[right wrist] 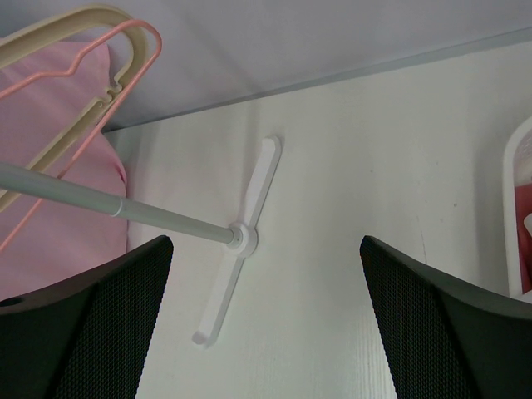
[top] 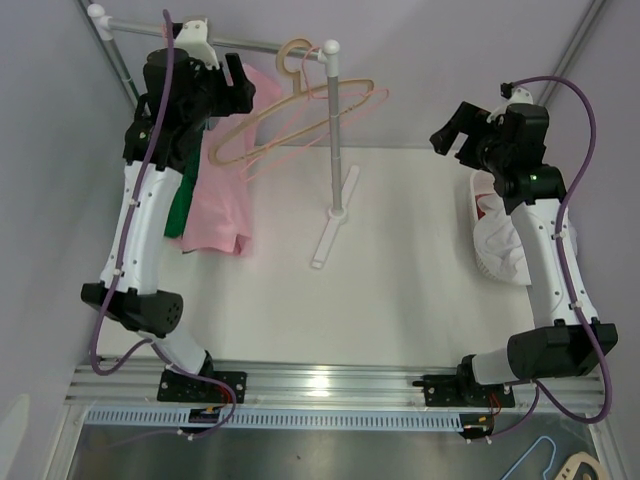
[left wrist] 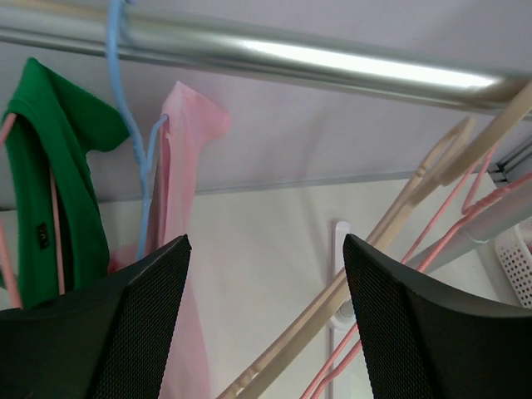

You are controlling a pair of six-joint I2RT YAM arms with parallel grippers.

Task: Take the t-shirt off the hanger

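A pink t-shirt [top: 220, 200] hangs on a light blue hanger [left wrist: 125, 108] from the metal rail [top: 250, 42] at the back left. It also shows in the left wrist view [left wrist: 187, 166] and the right wrist view [right wrist: 58, 191]. My left gripper [top: 238, 75] is raised just under the rail, in front of the shirt, open and empty [left wrist: 266, 245]. My right gripper [top: 450, 135] hovers open and empty at the right, facing the rack [right wrist: 266, 241].
A green t-shirt [top: 182, 205] on a pink hanger hangs left of the pink one. Empty beige and pink hangers [top: 300, 125] hang tilted near the rack's upright pole [top: 335, 150] and its foot [right wrist: 249, 199]. A white basket [top: 480, 200] with clothes stands at the right.
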